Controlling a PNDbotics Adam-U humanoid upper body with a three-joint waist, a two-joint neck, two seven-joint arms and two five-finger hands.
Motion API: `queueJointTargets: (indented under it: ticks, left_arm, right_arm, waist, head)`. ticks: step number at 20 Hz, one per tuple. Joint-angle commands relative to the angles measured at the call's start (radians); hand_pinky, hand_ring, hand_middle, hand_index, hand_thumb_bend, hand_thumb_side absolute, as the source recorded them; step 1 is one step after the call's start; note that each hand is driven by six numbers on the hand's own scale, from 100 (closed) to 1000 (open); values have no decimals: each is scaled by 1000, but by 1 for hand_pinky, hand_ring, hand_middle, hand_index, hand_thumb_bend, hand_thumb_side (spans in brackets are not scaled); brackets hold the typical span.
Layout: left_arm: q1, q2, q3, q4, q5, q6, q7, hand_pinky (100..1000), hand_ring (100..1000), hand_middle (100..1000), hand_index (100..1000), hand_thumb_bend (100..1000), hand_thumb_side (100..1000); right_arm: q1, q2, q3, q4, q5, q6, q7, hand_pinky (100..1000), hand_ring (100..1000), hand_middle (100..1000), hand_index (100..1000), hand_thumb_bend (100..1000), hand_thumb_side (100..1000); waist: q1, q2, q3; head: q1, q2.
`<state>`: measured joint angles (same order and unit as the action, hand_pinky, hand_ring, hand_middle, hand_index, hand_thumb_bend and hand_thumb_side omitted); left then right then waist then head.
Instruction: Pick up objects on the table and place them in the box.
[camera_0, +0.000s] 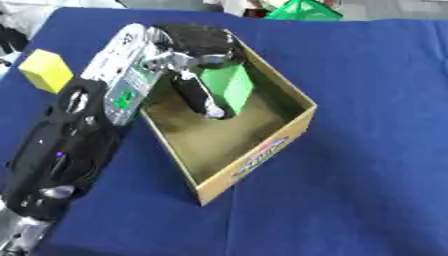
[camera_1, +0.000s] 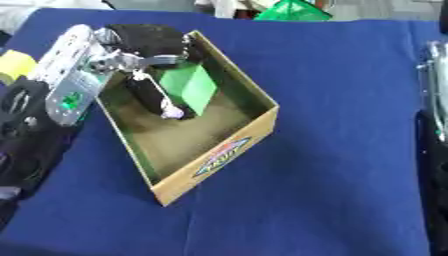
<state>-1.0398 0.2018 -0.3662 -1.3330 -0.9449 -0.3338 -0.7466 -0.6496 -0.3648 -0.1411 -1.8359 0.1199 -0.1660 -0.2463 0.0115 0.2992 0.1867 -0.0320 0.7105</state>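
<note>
Yellow block (camera_0: 45, 70): rests at the far left on the blue cloth (camera_0: 367, 150) that covers the bench, just beside the left arm (camera_0: 66, 150) and outside the box. Left arm: black forearm with a silver wrist section bearing a small green patch, reaching from the lower left corner up and over the box's left wall. Left hand (camera_0: 197, 55): black, held over the far corner of the box, its fingers (camera_0: 199, 97) pointing down into the box and curled against the green block, with one dark finger running down the block's left face; grasping the green block. Green block (camera_0: 229, 87): inside the box near its far corner, tilted on edge, above the box floor. Cardboard box (camera_0: 262, 150): open-topped, brown, set askew at the middle of the bench, with bare floor showing in its near half. Label (camera_1: 223, 156): a printed diamond-shaped mark in blue, red and yellow on the box's near outer wall; the lettering is too blurred to read. Right arm (camera_1: 435, 125): a silver and black strip at the right edge of the right eye view only; no hand shows. Green object (camera_0: 302, 11): lies beyond the far edge of the bench, shape unclear.
</note>
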Motion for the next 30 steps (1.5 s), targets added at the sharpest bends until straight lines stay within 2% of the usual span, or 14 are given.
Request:
queueJointTargets:
  ticks: [1,2,5,6,8,10,17,23,30]
  left_arm:
    - [-15,3,4,-5,-7,-4,-2,734,781,752,881,491,484]
    - [-5,3,8,7,-10,3,-4,775,825,795,917,638,660]
    - [10,0,8,25,-32,28,11,822,855,817,935,781,708]
    - [12,1,8,27,-40,31,16,832,862,822,937,786,705]
    - [14,3,9,26,-57,32,23,857,879,836,948,858,715]
    - [17,5,13,19,-66,29,30,859,881,834,949,858,720]
    - [30,53,57,-76,-2,41,89,826,854,794,926,733,742]
    - [62,176,154,-184,67,109,130,829,855,790,925,716,742]
    - [123,359,245,-151,117,189,150,833,856,789,923,734,729]
  right_arm:
    - [-9,-11,-4,-23,-6,2,-1,812,839,643,843,262,1000]
    - [-7,-10,-5,-24,-6,3,-1,812,839,642,843,250,1000]
    - [-3,-8,-6,-26,-6,4,-3,812,838,642,843,250,1000]
    - [-2,-7,-6,-27,-6,4,-3,812,838,642,843,250,1000]
    - [-1,-7,-7,-28,-6,5,-3,812,838,642,844,250,1000]
    - [0,-6,-7,-28,-6,5,-3,812,838,642,844,250,1000]
    - [4,-8,-10,-30,-3,6,-7,812,838,643,844,252,1000]
    - [12,-18,-17,-31,1,7,-14,812,838,643,844,251,1000]
    - [12,-28,-22,-28,6,8,-21,812,838,642,844,251,1000]
  waist:
    - [1,-23,0]
    - [2,-24,1]
    - [2,-27,2]
    - [2,-28,3]
    - [2,-29,5]
    - [1,-30,6]
    - [2,-35,12]
    - [7,-36,26]
    - [5,-33,34]
  head:
    - [2,-11]
    - [-1,-13]
    - [-6,-13]
    - [-5,-13]
    - [-5,-14]
    - [-5,-14]
    - [-13,-10]
    - [-42,-1]
    - [-55,-3]
